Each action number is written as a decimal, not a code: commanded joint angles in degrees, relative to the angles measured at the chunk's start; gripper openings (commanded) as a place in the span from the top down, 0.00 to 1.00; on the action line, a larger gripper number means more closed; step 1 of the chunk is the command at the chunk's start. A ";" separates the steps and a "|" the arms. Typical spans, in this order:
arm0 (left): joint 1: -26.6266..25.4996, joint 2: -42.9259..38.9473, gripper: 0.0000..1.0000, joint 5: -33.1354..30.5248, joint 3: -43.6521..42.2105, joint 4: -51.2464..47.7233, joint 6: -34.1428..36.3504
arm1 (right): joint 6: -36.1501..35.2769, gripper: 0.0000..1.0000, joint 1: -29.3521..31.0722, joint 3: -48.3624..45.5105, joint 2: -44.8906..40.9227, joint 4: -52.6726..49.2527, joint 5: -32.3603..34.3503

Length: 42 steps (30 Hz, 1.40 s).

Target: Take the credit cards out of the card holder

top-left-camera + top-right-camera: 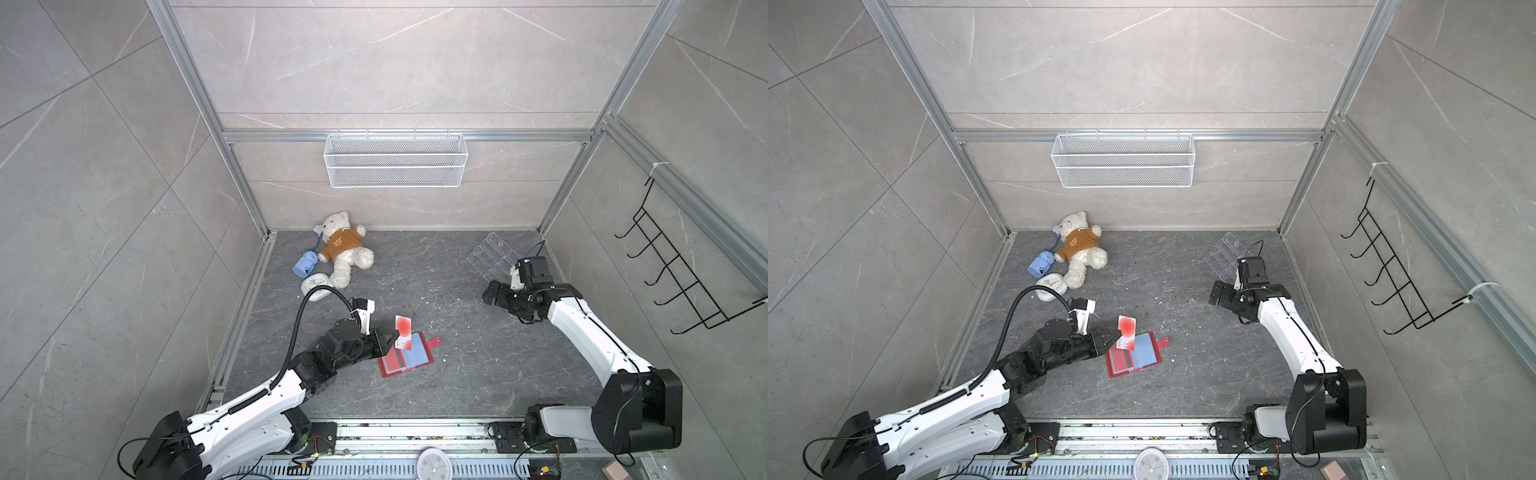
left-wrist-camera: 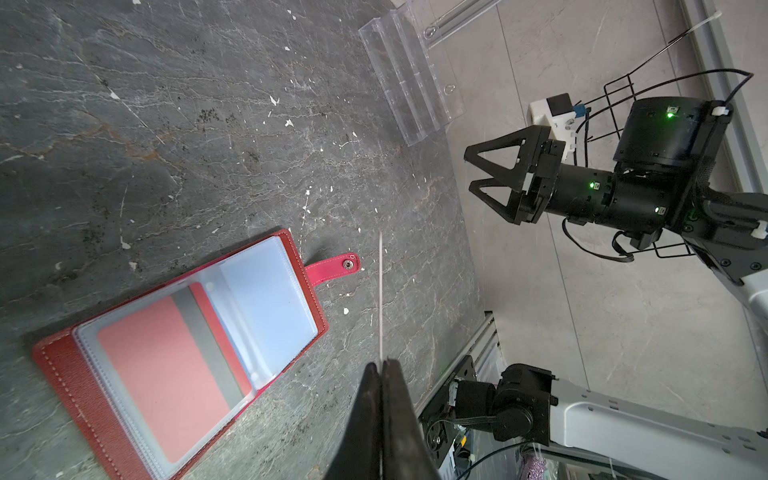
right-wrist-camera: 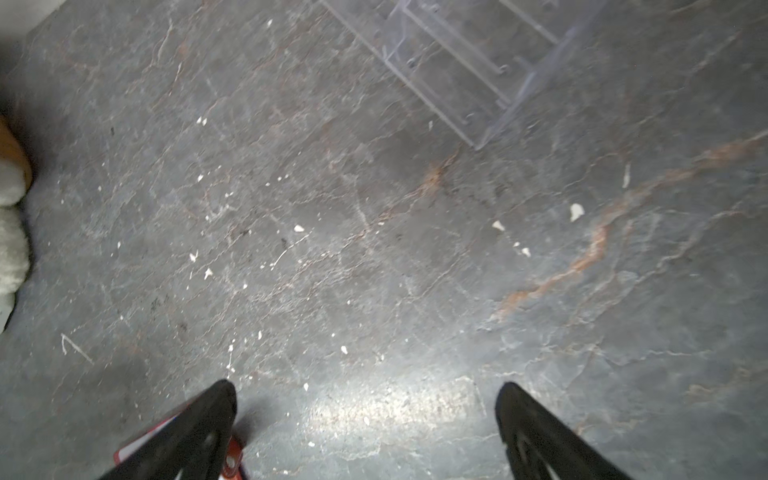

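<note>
Left gripper (image 2: 380, 368) pinches a credit card (image 1: 402, 325) edge-on just above the open card holder (image 1: 405, 362), we reckon to clear its sleeve; right gripper (image 1: 492, 296) gapes empty, well away from it.

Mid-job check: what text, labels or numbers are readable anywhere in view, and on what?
Nothing can be read clearly.
Card: small red print, too blurred to read.
Clock: dial marks, too small to read.
Round dial by the bear: marks too small to read.
Bear's sweater: a picture only, no words visible.
</note>
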 commanded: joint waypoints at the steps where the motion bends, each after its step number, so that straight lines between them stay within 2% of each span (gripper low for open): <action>1: -0.12 0.97 1.00 2.43 3.44 2.10 2.99 | -1.93 0.00 -3.34 4.25 2.61 0.24 1.97; 7: -0.23 2.48 1.00 3.57 4.53 2.76 3.84 | -2.30 0.05 -10.95 10.85 8.85 1.39 1.40; 10: -0.22 2.96 1.00 3.88 4.84 3.14 4.26 | -2.74 0.11 -12.95 14.55 12.27 1.34 1.92; 18: -0.21 4.76 1.00 4.15 5.06 4.08 4.21 | -2.66 0.38 -15.07 20.77 19.83 2.43 2.00; 22: -0.23 5.30 1.00 4.25 5.06 4.46 4.14 | -2.83 0.46 -15.21 22.99 22.81 2.19 2.18; 42: -0.22 5.55 1.00 3.80 5.16 3.88 3.39 | -4.23 0.59 -15.63 29.46 31.83 2.53 2.64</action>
